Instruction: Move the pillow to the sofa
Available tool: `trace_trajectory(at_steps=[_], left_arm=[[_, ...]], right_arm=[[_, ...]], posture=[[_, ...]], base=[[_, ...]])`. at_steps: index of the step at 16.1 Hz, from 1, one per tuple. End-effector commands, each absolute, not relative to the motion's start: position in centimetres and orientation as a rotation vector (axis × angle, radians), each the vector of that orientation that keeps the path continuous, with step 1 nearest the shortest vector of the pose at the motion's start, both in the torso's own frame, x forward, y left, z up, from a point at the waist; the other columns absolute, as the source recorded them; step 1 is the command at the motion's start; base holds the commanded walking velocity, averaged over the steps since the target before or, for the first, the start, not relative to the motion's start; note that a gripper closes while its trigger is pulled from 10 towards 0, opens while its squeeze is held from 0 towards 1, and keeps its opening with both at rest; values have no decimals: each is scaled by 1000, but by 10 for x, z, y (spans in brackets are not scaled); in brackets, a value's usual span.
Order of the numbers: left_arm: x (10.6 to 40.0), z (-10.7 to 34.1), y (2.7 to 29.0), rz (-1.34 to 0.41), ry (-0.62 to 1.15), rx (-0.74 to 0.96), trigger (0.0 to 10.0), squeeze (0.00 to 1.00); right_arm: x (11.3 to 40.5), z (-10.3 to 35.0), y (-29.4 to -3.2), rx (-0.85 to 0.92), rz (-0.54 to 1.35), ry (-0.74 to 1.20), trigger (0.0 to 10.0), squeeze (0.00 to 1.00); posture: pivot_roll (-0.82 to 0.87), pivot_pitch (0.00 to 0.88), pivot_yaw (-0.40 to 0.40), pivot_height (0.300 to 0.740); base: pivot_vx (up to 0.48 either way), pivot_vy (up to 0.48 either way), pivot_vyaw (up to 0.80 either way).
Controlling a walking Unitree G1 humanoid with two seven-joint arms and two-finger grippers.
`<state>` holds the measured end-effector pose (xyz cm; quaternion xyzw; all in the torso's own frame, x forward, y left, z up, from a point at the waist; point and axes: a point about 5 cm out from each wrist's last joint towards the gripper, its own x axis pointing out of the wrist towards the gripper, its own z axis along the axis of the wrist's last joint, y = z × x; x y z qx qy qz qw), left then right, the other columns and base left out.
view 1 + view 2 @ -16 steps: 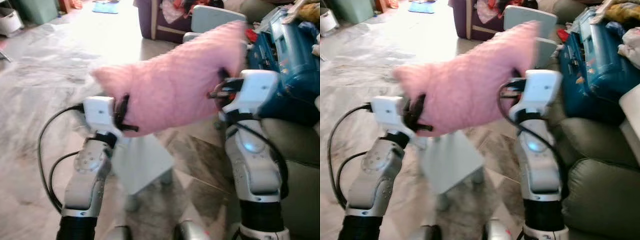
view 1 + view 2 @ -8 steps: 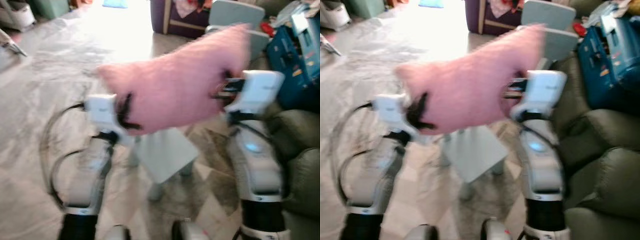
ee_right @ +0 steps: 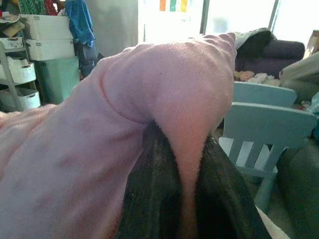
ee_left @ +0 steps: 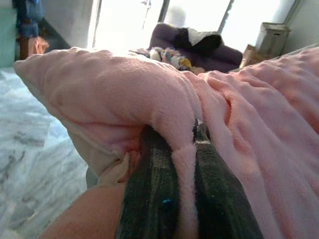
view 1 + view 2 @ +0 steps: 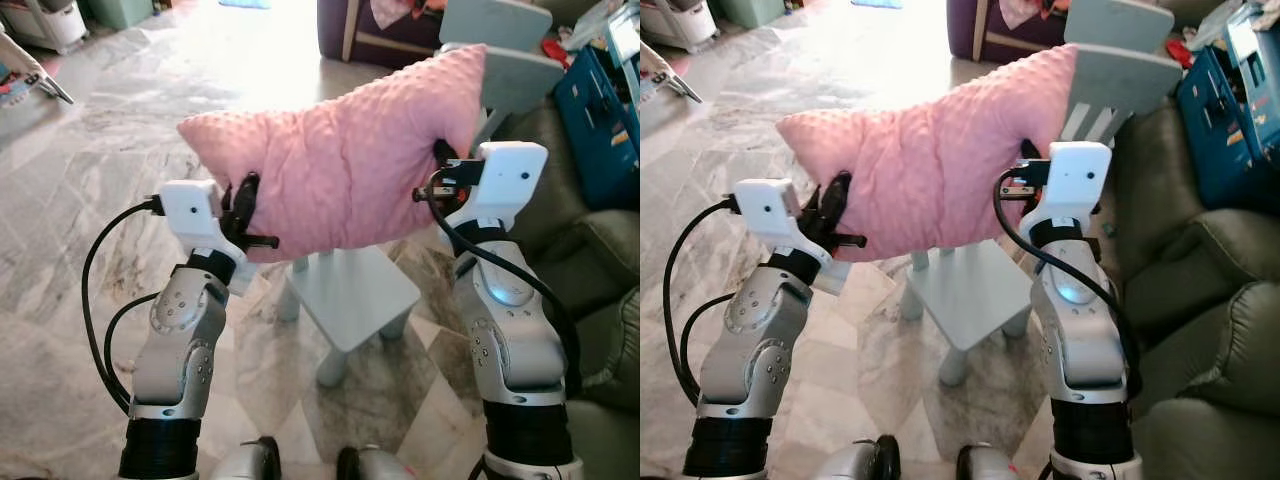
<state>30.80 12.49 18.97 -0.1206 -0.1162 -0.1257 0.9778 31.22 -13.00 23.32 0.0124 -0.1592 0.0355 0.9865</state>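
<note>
pink pillow (image 5: pixel 345 165) hanging in the air between both arms, above a pale blue child's chair (image 5: pixel 350 290) | left gripper (image 5: pixel 248 215) pinching the pillow's lower left edge, fabric squeezed between its fingers (image 4: pixel 149 199) | right gripper (image 5: pixel 440 180) clamping the right edge | dark green sofa (image 5: pixel 1200 330) sitting just right of the robot | marble floor (image 5: pixel 80 200) below

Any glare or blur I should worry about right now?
Eye views: sharp, with floor glare washed out at the top behind the pillow. Left wrist view: blown-out windows, left gripper softly focused. Right wrist view: bright windows, right gripper dark and blurry.
</note>
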Motion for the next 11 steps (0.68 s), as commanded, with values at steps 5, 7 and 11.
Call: trace_trajectory(at_steps=[5,7,11], left_arm=[[315,192,118,-262,-232,-256,10000,0],[317,192,120,-252,-228,-267,10000,0],[322,191,125,-216,-213,-281,10000,0]], right_arm=[[311,240,-136,8,64,-341,10000,0],[311,241,-136,4,64,-343,10000,0],[311,242,-137,-2,65,-344,10000,0]], posture=[[-109,179,-67,740],[-112,176,-70,740],[-115,174,-70,740]], base=[[0,0,-788],[0,0,-800],[0,0,-800]])
